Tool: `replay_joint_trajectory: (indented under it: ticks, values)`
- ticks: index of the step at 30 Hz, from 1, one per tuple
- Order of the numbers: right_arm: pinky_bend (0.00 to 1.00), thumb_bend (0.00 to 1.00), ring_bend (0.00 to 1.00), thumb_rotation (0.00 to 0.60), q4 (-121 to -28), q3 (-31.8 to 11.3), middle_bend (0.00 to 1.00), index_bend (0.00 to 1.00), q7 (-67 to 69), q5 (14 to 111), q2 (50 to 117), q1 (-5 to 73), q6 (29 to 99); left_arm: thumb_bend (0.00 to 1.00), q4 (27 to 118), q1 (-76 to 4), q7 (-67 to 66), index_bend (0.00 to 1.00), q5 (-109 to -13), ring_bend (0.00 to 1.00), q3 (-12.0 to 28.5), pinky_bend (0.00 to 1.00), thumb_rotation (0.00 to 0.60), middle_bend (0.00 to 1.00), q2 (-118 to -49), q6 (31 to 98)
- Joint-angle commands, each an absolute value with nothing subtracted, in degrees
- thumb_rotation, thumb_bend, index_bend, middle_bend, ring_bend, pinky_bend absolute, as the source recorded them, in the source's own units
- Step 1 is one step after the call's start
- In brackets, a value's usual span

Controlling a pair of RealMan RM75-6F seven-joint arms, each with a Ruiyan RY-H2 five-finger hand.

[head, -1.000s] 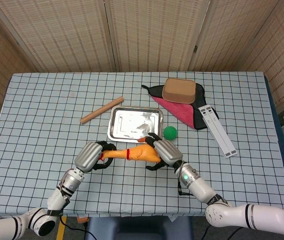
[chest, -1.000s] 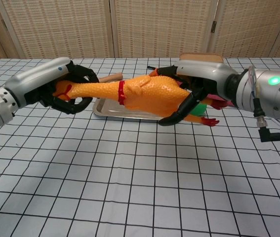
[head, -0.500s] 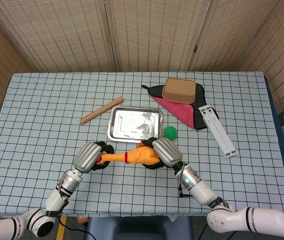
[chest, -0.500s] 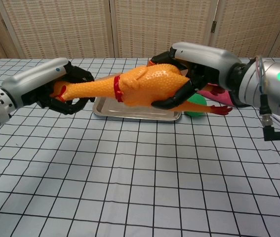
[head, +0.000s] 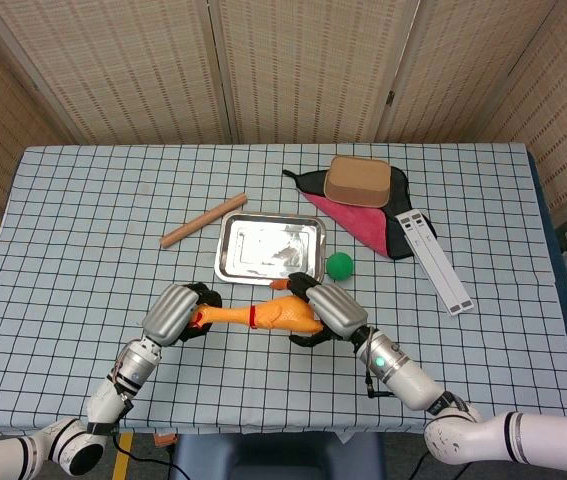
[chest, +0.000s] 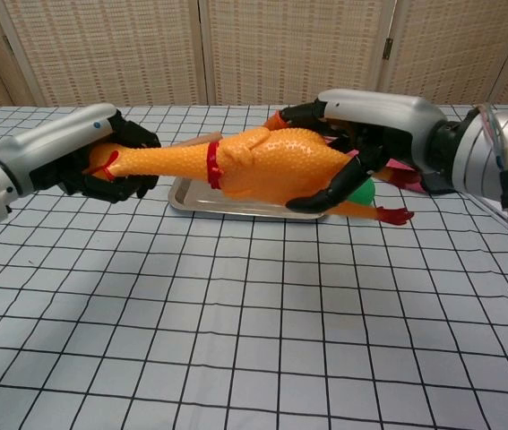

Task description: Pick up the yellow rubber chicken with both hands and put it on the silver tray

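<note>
The yellow rubber chicken, with a red collar on its neck, is held lengthwise in the air between both hands. My left hand grips its head end. My right hand wraps around its fat body, with the red feet sticking out beyond it. The silver tray lies on the table just behind the chicken, with nothing on it.
A green ball sits right of the tray. A wooden stick lies to the tray's left rear. A brown box rests on a red and black cloth, with a white strip beside it.
Both hands have carried the chicken a little nearer to me and to the left in the head view; in the chest view it rose, then dipped slightly. Both hands keep their hold.
</note>
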State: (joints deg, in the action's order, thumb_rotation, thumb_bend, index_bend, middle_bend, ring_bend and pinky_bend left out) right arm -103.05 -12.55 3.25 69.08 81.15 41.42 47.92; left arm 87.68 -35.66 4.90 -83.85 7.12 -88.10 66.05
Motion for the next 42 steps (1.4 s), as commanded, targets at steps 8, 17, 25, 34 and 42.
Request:
replay_joint_trajectory:
  ticks: [8,17,25,34,42]
  values:
    - [0.05,0.07,0.0,0.6,-102.93,-12.34,0.0,0.0,8.74,71.71,80.68,41.67,47.57,0.73,88.68,-35.72,4.88,0.79,-84.24,0.46,7.04,0.57,0.6,0.61,-88.0,66.08]
    - [0.96,0.21,0.71,0.6,-101.52,-12.71,0.62,0.86,7.72,72.18,84.54,40.52,53.38,0.73,88.1,-35.69,4.79,0.79,-83.77,0.46,7.26,0.57,0.6,0.61,-88.12,65.99]
    - [1.0,0.39,0.93,0.6,-101.61,-12.87,0.79,1.0,6.95,72.05,85.0,40.06,55.19,0.73,87.3,-35.87,5.27,0.79,-83.41,0.46,7.67,0.57,0.6,0.61,-88.01,65.69]
    - [0.67,0.26,0.39,0.6,-103.2,-12.37,0.36,0.32,8.56,68.85,81.42,41.23,49.25,0.73,86.09,-36.6,6.1,0.79,-81.26,0.47,9.02,0.57,0.6,0.61,-87.52,63.98]
    - [0.0,0.05,0.0,0.6,-104.53,-12.45,0.0,0.0,13.99,74.15,76.73,40.64,48.48,0.73,85.15,-36.81,6.43,0.79,-80.37,0.47,9.32,0.57,0.6,0.61,-87.7,63.39]
